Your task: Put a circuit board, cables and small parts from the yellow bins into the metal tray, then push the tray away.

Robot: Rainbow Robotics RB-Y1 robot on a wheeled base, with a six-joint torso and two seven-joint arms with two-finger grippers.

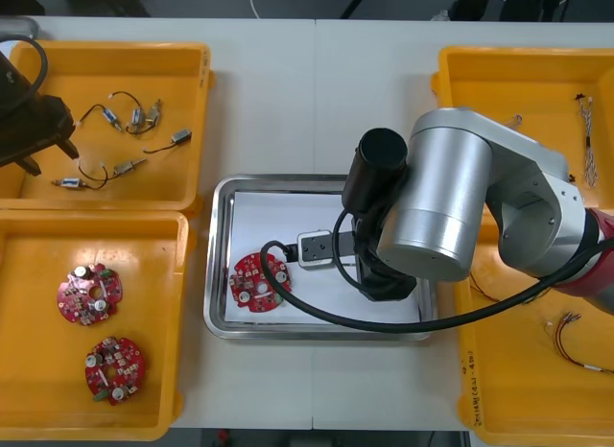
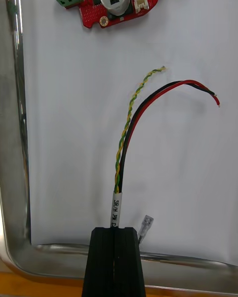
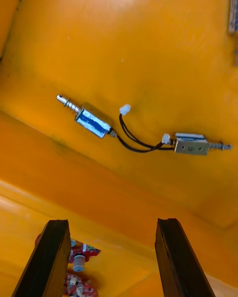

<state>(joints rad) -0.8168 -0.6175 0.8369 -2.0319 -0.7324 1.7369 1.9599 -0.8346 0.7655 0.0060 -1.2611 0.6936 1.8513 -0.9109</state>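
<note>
My right gripper [image 2: 114,231] is shut on the labelled end of a red and yellow cable [image 2: 130,123]. The cable's loose wires lie over the white inside of the metal tray [image 2: 15,178]. A round red circuit board [image 1: 259,279] lies in the tray's left part, beyond the cable's tips. In the front view the right arm covers the tray's [image 1: 219,265] right half. My left gripper [image 3: 115,227] is open above the far left yellow bin [image 1: 182,63]. Two small metal parts [image 3: 91,120] joined by black wires lie on the bin floor beyond its fingers.
The near left bin [image 1: 29,226] holds two more circuit boards [image 1: 89,295]. Several small metal parts [image 1: 134,116] are scattered in the far left bin. The right bins [image 1: 460,73] hold a twisted blue and white cable [image 1: 585,140] and thin wires [image 1: 571,337].
</note>
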